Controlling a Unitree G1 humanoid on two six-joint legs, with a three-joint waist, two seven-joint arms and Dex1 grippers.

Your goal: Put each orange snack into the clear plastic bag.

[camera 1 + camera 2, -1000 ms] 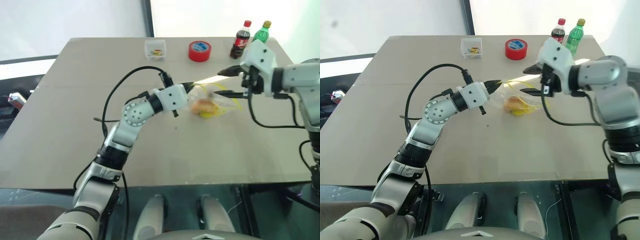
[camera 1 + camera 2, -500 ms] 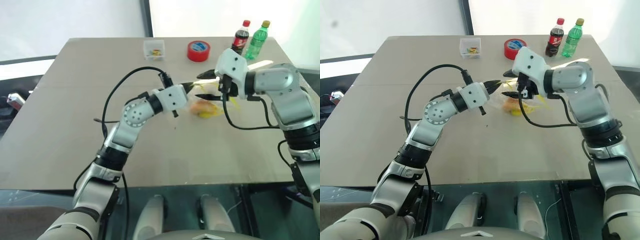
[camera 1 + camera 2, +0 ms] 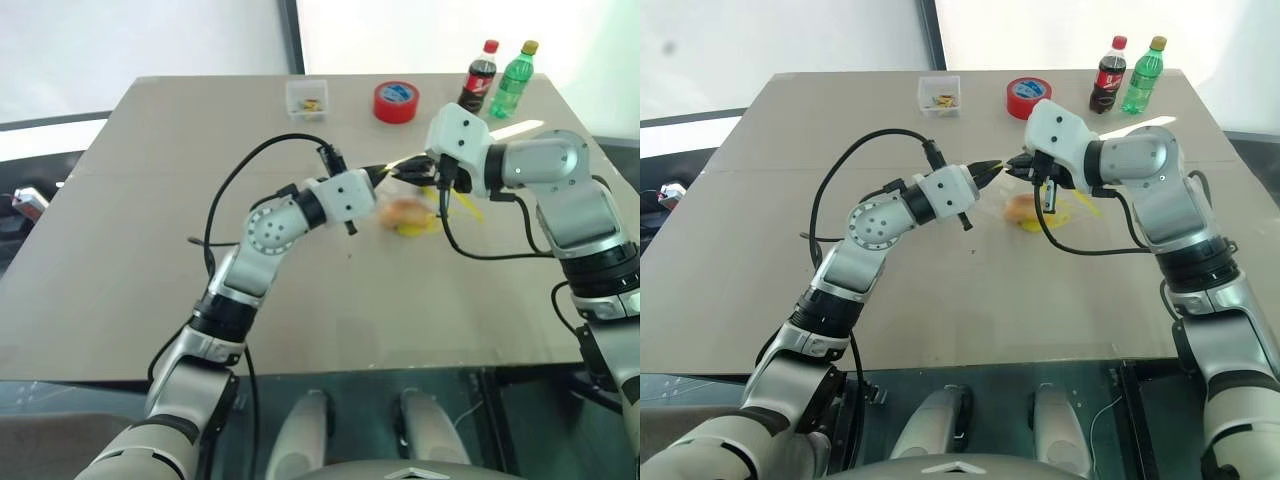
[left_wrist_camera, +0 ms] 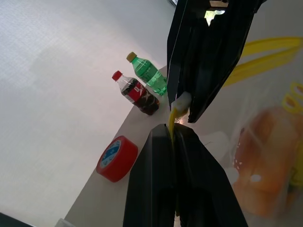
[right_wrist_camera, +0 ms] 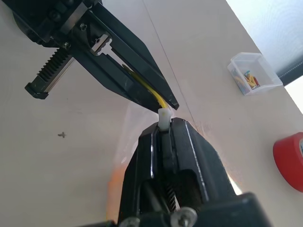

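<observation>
Beige tabletop (image 3: 150, 270) carries a red tape roll (image 3: 397, 101), two bottles (image 3: 497, 77) and a small clear box (image 3: 309, 98) along its far edge. Near the centre, the bag (image 3: 412, 212) lies with an orange snack (image 3: 405, 211) inside. Left gripper (image 4: 172, 135) is pressed together on the bag's yellow strip (image 4: 171, 120). Right gripper (image 5: 164, 124), tip to tip with it, pinches the white slider (image 5: 164, 118) on that strip.

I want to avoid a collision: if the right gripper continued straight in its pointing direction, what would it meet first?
Most likely the left gripper: the right gripper faces it nearly tip to tip, both shut on the clear plastic bag's yellow strip.
</observation>
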